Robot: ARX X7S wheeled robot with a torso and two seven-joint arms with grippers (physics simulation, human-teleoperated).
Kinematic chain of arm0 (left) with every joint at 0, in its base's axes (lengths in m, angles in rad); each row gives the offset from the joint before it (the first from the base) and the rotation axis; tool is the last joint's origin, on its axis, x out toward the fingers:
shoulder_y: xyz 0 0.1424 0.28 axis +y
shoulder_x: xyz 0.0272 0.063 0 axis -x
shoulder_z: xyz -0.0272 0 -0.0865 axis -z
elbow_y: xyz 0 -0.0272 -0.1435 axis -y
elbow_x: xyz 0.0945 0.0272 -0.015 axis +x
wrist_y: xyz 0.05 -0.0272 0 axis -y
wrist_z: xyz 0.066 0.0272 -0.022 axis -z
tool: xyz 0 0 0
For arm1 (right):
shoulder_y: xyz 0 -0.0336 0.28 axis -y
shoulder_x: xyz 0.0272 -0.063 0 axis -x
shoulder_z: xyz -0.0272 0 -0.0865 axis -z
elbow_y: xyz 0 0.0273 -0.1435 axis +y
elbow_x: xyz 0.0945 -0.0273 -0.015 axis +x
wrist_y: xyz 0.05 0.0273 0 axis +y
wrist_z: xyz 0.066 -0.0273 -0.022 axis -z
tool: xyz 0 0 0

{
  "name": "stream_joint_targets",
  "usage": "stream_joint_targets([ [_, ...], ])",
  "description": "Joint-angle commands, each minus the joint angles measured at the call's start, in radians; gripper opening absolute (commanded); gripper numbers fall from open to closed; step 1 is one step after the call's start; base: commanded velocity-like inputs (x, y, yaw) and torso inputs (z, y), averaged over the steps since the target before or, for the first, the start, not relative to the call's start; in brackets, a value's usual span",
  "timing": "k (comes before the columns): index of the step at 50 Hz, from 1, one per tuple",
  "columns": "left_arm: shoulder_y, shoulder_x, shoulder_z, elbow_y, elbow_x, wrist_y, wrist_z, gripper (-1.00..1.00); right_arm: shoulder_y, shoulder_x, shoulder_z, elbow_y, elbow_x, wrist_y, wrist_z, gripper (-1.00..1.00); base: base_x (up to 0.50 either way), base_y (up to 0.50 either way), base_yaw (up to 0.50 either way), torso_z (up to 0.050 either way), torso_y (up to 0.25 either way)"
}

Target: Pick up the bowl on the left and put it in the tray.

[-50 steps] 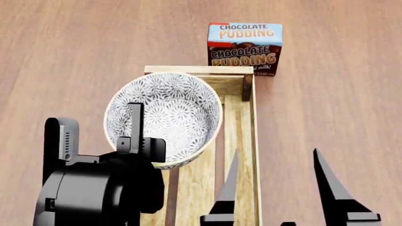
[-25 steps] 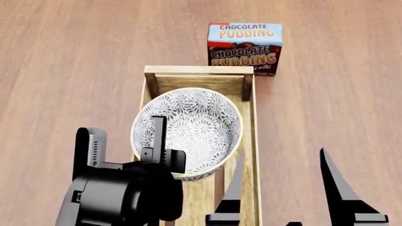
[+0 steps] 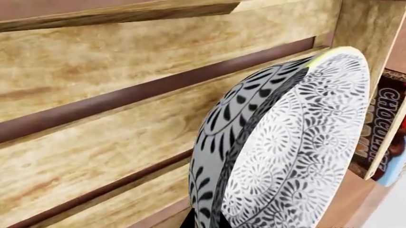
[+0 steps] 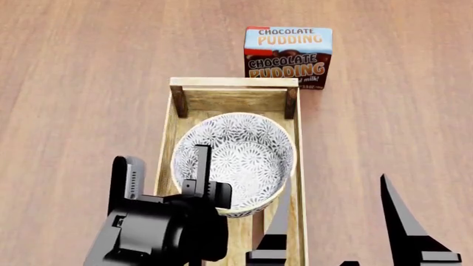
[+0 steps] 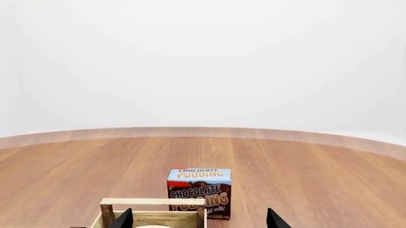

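The patterned bowl point(image 4: 240, 158) sits within the outline of the light-wood tray point(image 4: 235, 82), toward its far end, spanning almost the full width. My left gripper point(image 4: 198, 162) is shut on the bowl's near-left rim, with one black finger inside the bowl. In the left wrist view the rim of the bowl point(image 3: 298, 142) is pinched at the left gripper point(image 3: 212, 221), close over the tray slats point(image 3: 95, 61); whether the bowl touches them I cannot tell. My right gripper point(image 4: 333, 221) hangs open and empty at the near right, beside the tray's right wall.
A chocolate pudding box point(image 4: 288, 55) stands upright just beyond the tray's far right corner, also seen as the box point(image 5: 199, 190) behind the tray's end rail point(image 5: 152, 202). Bare wooden tabletop point(image 4: 81, 83) surrounds the tray.
My left gripper has carried the bowl rightward from over the tray's left wall to between both walls. The right gripper has barely moved.
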Motion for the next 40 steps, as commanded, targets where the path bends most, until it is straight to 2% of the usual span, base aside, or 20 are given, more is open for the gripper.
stream_joint_targets([
  [1,-0.026,0.019,0.050,-0.049,-0.142,0.035,0.179,-1.00,-0.002,-0.014,0.026,0.000,-0.009,-0.005,-0.020,1.00,0.00,0.00,0.00,0.000,0.000],
  [16,-0.069,0.019,0.146,-0.117,-0.359,0.035,0.337,-1.00,-0.002,-0.013,0.020,0.011,-0.010,-0.013,-0.020,1.00,0.00,0.00,0.00,0.000,0.000],
  [27,-0.046,0.019,0.131,-0.101,-0.269,0.035,0.273,-1.00,0.000,-0.010,0.018,0.009,-0.008,-0.014,-0.018,1.00,0.00,0.00,0.00,0.000,0.000],
  [28,-0.045,0.019,0.129,-0.099,-0.264,0.035,0.274,1.00,0.000,-0.010,0.018,0.007,-0.007,-0.012,-0.017,1.00,0.00,0.00,0.00,0.000,0.000],
  [40,-0.034,0.019,0.109,-0.088,-0.197,0.035,0.238,1.00,0.002,-0.007,0.017,0.001,-0.004,-0.011,-0.013,1.00,0.00,0.00,0.00,0.000,0.000],
])
